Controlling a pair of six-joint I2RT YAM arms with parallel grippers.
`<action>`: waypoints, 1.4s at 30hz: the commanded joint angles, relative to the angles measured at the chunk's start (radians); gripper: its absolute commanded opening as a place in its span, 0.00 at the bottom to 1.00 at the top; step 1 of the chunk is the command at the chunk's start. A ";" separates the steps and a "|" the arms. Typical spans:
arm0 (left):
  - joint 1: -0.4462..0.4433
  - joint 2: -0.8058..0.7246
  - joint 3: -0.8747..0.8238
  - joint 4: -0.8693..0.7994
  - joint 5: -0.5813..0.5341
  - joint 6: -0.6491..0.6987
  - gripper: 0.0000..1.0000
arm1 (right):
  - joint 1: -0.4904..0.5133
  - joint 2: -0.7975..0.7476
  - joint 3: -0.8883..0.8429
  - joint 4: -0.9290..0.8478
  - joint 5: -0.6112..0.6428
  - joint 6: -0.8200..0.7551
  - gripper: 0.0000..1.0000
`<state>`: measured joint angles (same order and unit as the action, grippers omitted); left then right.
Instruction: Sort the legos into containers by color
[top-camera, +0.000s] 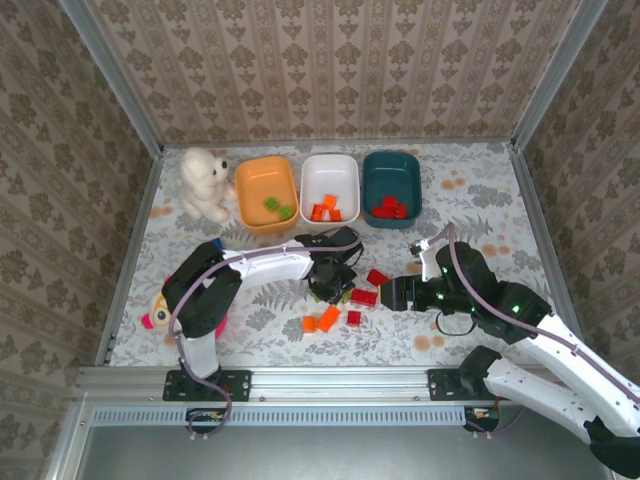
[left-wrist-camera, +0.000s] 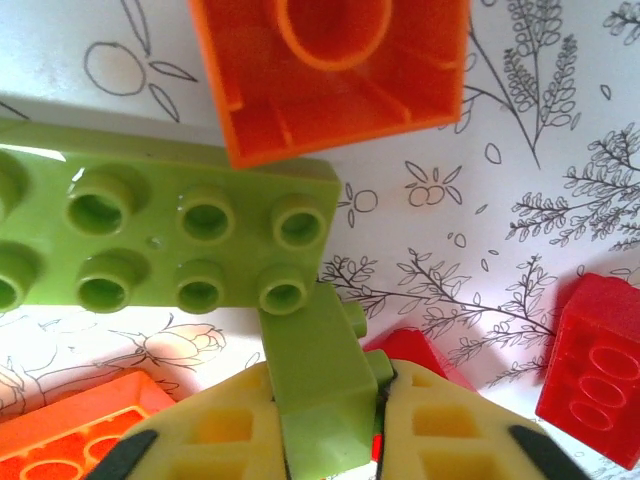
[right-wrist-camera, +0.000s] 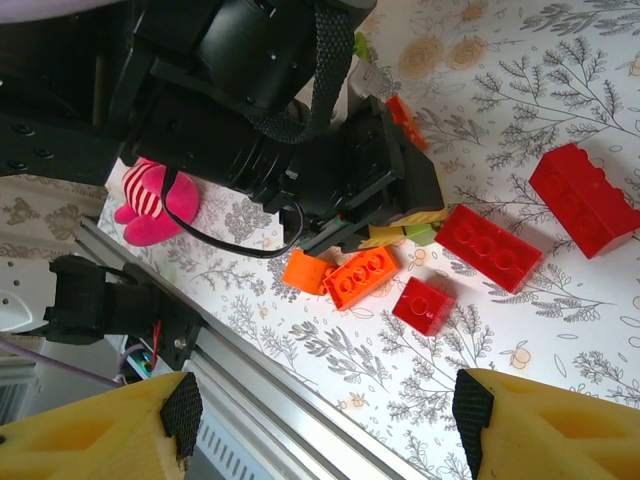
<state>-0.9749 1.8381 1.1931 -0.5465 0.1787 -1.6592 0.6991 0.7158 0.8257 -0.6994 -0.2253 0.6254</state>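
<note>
Along the far edge of the flower-printed table (top-camera: 470, 200) stand three rounded plastic bins: the orange bin (top-camera: 262, 180) holding light green bricks (top-camera: 278, 208), the white bin (top-camera: 330, 178) holding orange bricks (top-camera: 326, 208), and the dark teal bin (top-camera: 392, 180) holding red bricks (top-camera: 390, 208). So green goes with orange.

My left gripper (left-wrist-camera: 327, 405) is low over the loose bricks (top-camera: 363, 297) near the middle of the table. Its yellow jaws are pressed tight on a small light green brick (left-wrist-camera: 315, 360) that sits square between them. My right gripper (right-wrist-camera: 320, 420) hovers just right of those bricks, jaws apart with nothing between them.

Just beyond my catch lies a long light green studded plate (left-wrist-camera: 170, 235), whose near edge seems to touch the small brick. An upturned orange brick (left-wrist-camera: 330, 70) lies at the plate's far edge, on it or against it; I cannot tell which.

I judge the pinch made and the lift next. To do it well I should rise straight up first, so the small brick parts cleanly from the plate and drags nothing along. Once clear, I should swing back and left to the orange bin with a firm grip. I should let go low over it so the brick does not bounce out. My right arm had best hold off until my left is away.
</note>
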 joint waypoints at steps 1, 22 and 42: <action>-0.001 0.006 0.038 -0.067 -0.042 -0.009 0.14 | 0.005 0.004 0.039 -0.017 -0.011 -0.019 0.70; 0.548 -0.046 0.440 -0.381 -0.222 0.808 0.12 | 0.005 0.294 0.213 0.108 -0.071 -0.056 0.70; 0.699 0.364 0.722 -0.433 -0.263 0.995 0.16 | 0.006 0.497 0.341 0.079 -0.057 -0.060 0.70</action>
<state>-0.2806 2.1788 1.8740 -0.9443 -0.0685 -0.7048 0.6998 1.2011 1.1477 -0.6086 -0.2779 0.5758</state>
